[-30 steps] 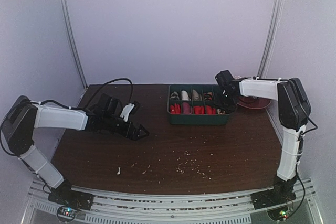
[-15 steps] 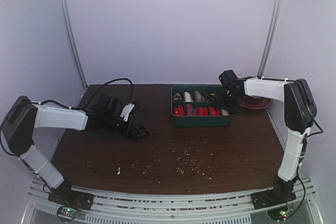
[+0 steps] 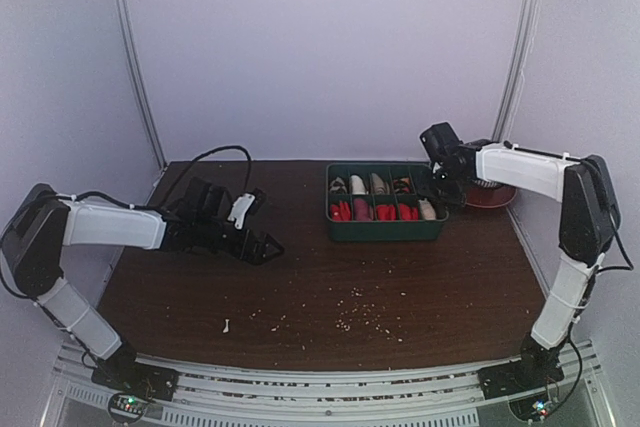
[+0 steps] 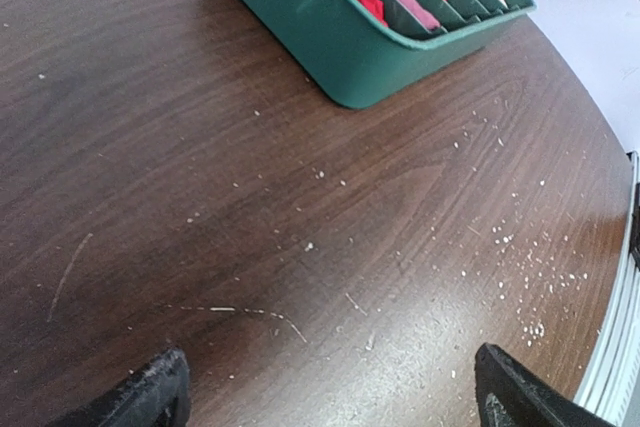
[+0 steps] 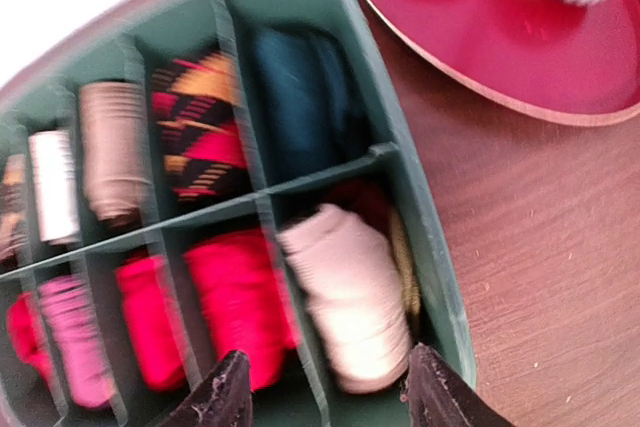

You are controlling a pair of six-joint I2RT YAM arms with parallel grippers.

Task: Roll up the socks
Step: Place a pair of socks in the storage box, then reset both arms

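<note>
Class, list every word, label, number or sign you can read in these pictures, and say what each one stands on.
None: no readable text shows anywhere.
The green tray, red plate and table bear no words, labels or numbers.

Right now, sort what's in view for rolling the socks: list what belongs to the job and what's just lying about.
For the job: dark teal sock and beige sock, in the right-end compartments of the green tray; right gripper open above them; also red bundles, patterned roll, red plate.
Lying about: crumbs, left gripper open, far from the tray.
</note>
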